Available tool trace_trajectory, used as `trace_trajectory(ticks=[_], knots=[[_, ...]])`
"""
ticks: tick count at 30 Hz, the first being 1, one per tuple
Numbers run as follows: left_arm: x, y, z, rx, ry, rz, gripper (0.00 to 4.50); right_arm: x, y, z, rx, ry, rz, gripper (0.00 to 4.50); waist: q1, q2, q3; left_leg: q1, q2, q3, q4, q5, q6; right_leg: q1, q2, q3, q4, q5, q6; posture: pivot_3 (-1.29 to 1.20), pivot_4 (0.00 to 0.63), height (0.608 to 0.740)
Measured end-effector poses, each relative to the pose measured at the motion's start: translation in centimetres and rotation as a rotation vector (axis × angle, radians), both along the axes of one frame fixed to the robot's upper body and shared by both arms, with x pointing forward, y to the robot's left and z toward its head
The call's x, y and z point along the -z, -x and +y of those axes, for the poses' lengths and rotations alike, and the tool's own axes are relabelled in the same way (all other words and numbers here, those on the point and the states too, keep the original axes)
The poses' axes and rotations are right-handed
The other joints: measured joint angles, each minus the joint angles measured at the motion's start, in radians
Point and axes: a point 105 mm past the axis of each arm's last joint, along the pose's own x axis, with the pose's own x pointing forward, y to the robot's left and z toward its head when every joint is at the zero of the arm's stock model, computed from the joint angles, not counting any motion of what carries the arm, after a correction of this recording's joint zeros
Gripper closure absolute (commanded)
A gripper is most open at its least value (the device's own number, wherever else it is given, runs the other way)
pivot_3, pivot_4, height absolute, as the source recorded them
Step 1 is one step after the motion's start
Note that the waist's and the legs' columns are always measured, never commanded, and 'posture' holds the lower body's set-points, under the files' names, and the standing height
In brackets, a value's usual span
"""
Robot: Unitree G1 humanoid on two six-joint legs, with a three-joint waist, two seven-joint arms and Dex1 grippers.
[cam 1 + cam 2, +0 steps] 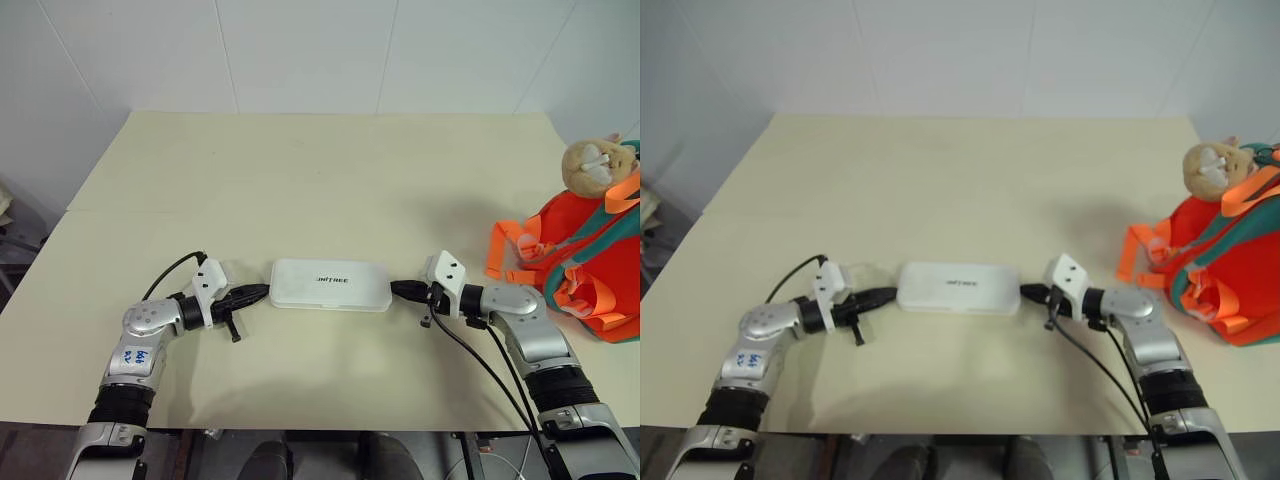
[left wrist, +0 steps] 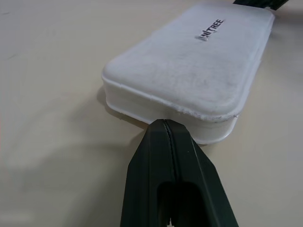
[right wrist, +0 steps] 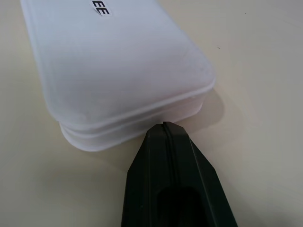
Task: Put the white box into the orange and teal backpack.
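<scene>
— Where's your white box (image 1: 330,285)?

— Flat on the table (image 1: 300,180), lengthwise between your two claws, and the backpack (image 1: 590,265) sits well off to your right.

— And the claws?

— Your left claw (image 1: 262,291) is pinched shut, empty, tip at the box's left end. Your right claw (image 1: 397,290) is shut too, empty, tip against the right end.

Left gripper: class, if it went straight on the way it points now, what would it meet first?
Most likely the near short end of the flat white plastic box; the shut left gripper points at its lower edge, seemingly almost touching it.
</scene>
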Motion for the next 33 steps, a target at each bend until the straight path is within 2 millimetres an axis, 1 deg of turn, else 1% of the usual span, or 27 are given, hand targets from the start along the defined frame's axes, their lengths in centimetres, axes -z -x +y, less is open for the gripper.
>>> trace_trajectory(ticks=[4,22,25,29,32,33], knots=[[0.2,0.5,-0.7,0.019,0.007,0.011,4.50,-0.1,0.1,-0.6,0.004,0.015,0.012,4.38,0.000,0.000,0.000,0.000,0.000,0.000,0.000,0.000,0.000,0.000,0.000,0.000,0.000,0.000,0.000,0.00,0.150,0.740],[0.9,2.2,-3.6,0.095,0.033,0.059,4.50,0.1,2.3,-3.4,0.054,0.057,0.065,4.38,0.004,0.000,0.000,0.000,0.000,0.000,0.001,0.000,0.000,0.000,0.000,0.001,-0.003,0.000,0.000,0.00,0.150,0.740],[0.7,2.5,-4.0,0.109,0.030,0.055,4.50,0.2,2.6,-3.8,0.063,0.064,0.071,4.38,0.004,0.000,0.000,0.000,0.000,0.000,0.001,0.000,0.000,0.000,0.000,0.001,-0.003,0.000,0.000,0.00,0.150,0.740],[0.7,2.5,-4.0,0.103,0.022,0.060,4.50,0.4,2.9,-4.0,0.060,0.066,0.082,4.38,0.003,0.000,0.000,0.001,0.000,0.000,0.001,0.000,0.000,0.000,0.000,0.001,-0.003,0.000,0.000,0.00,0.150,0.740],[0.4,2.5,-3.5,0.101,-0.010,0.049,4.50,0.5,3.2,-4.0,0.041,0.059,0.103,4.38,0.002,0.000,0.000,0.001,0.000,0.000,0.001,0.000,0.000,0.000,0.000,0.002,-0.003,0.000,0.000,0.00,0.150,0.740],[0.4,2.5,-3.1,0.095,-0.029,0.051,4.50,0.5,3.3,-4.2,0.040,0.062,0.114,4.03,0.000,0.000,0.000,0.001,0.000,0.001,0.001,0.000,0.001,0.000,0.000,0.002,-0.003,0.000,0.000,0.00,0.150,0.740]])
